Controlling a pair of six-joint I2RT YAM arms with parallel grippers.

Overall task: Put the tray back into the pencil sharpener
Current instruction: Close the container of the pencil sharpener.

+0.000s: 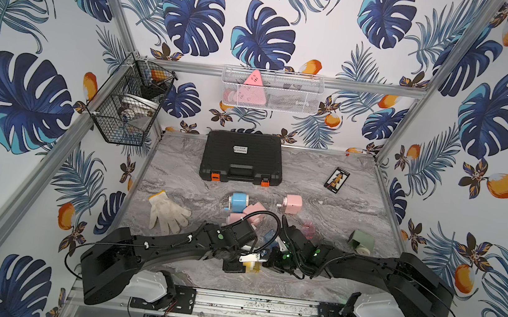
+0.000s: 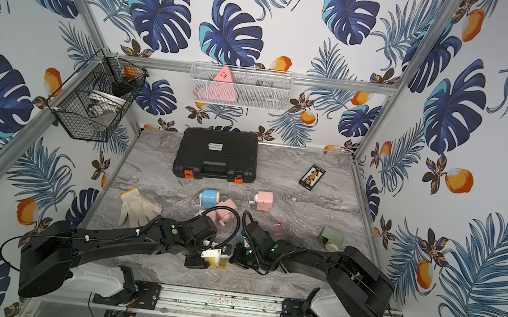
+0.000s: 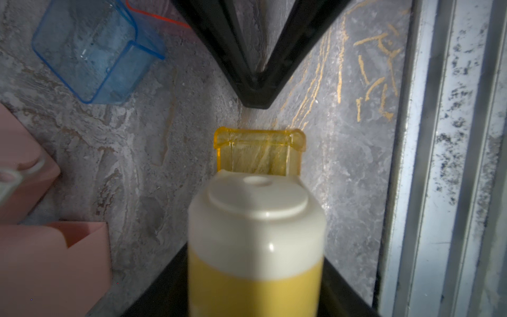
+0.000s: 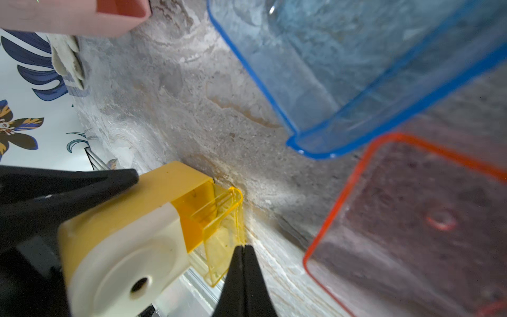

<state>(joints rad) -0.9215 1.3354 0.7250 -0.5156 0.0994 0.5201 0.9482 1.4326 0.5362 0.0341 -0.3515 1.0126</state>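
Jaws of the left gripper [image 3: 255, 282] clamp the yellow pencil sharpener [image 4: 123, 233] near the front edge of the marble table [image 4: 178, 104]; the yellow tray [image 4: 219, 219] sits partly in its slot, outer end protruding; the right gripper [image 4: 243, 256], jaws pressed together, is just short of that end.

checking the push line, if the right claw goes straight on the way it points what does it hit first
The yellow tray, at the end sticking out of the yellow sharpener. The shut right claw sits with its tips just short of that end.
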